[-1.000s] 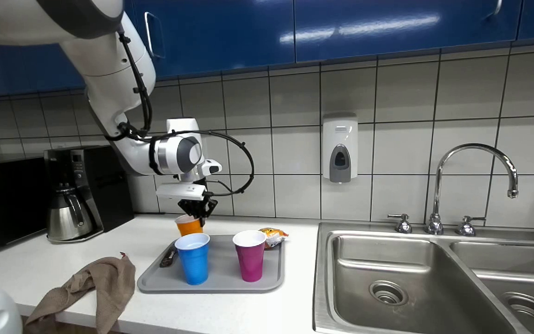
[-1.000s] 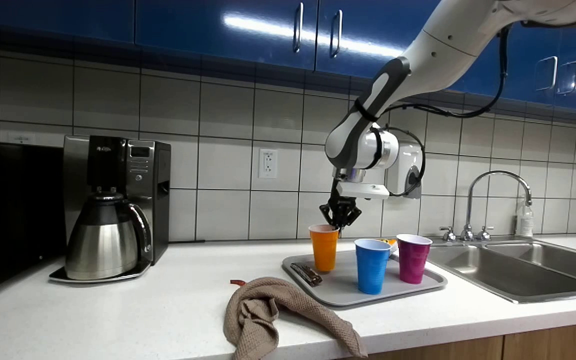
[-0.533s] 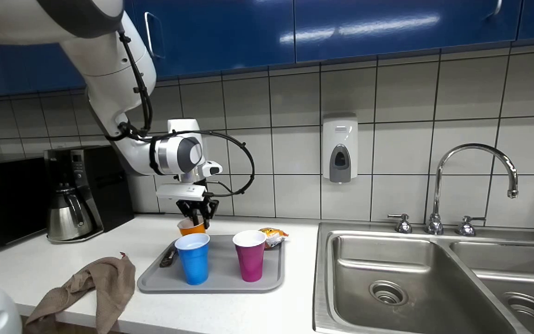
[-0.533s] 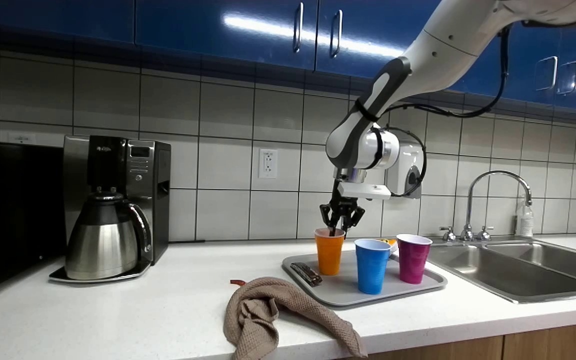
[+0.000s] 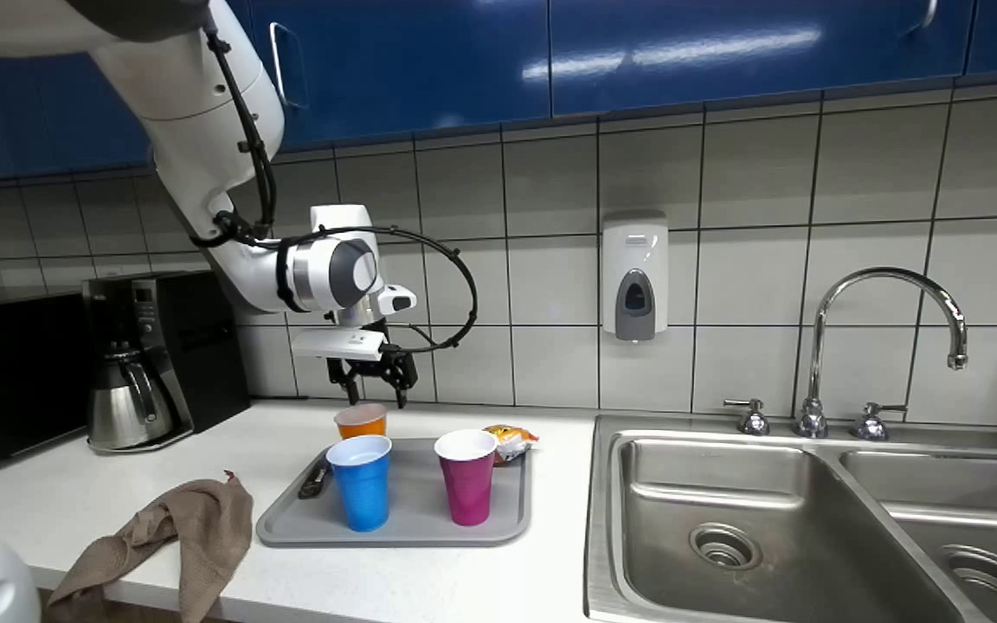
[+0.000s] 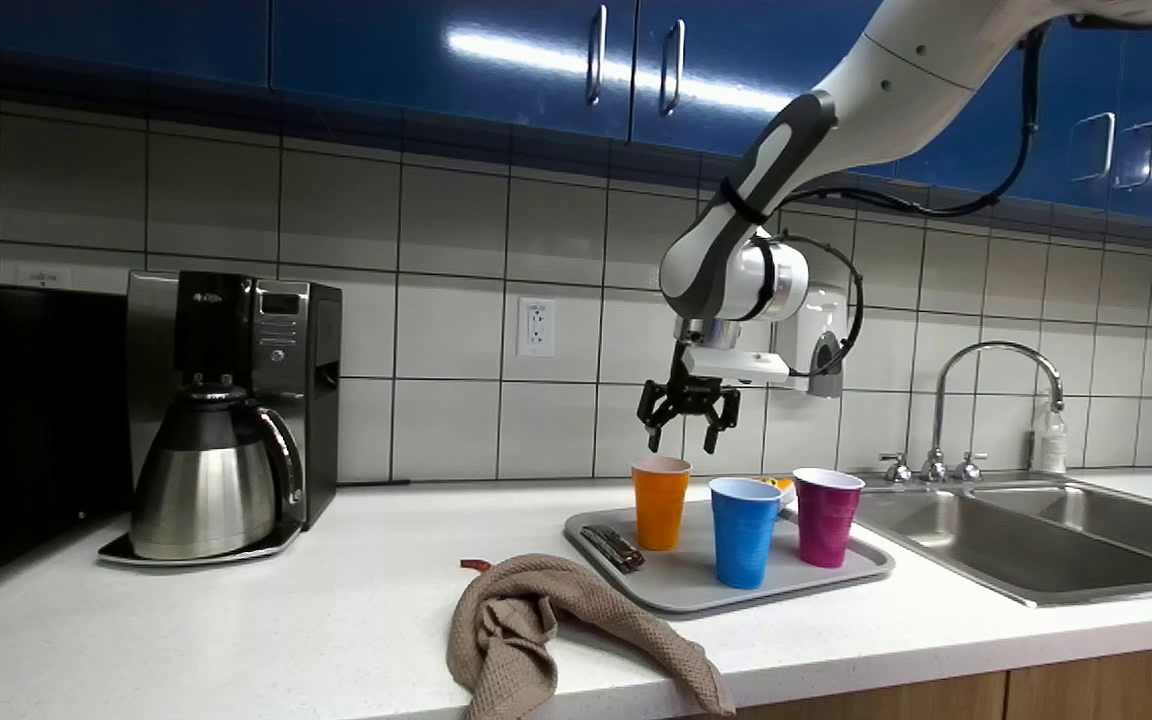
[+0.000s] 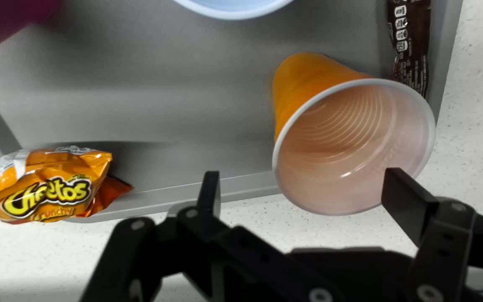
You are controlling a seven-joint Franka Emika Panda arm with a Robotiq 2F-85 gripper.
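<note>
Tray point(image 6: 681, 585): orange cup point(image 6: 660, 510), blue cup point(image 6: 744, 537), magenta cup point(image 6: 824, 522), wrapped bar point(image 6: 612, 548), Cheetos bag point(image 7: 53, 188) at the rim. Jaws wide apart, holding nothing, just above orange cup. Only wrist view shows its ridged inside.

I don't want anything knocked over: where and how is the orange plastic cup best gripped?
Likely its rim, from straight above, the tool straddling one wall: the orange plastic cup stands upright, mouth facing up, and the blue plastic cup stands close to one side.
</note>
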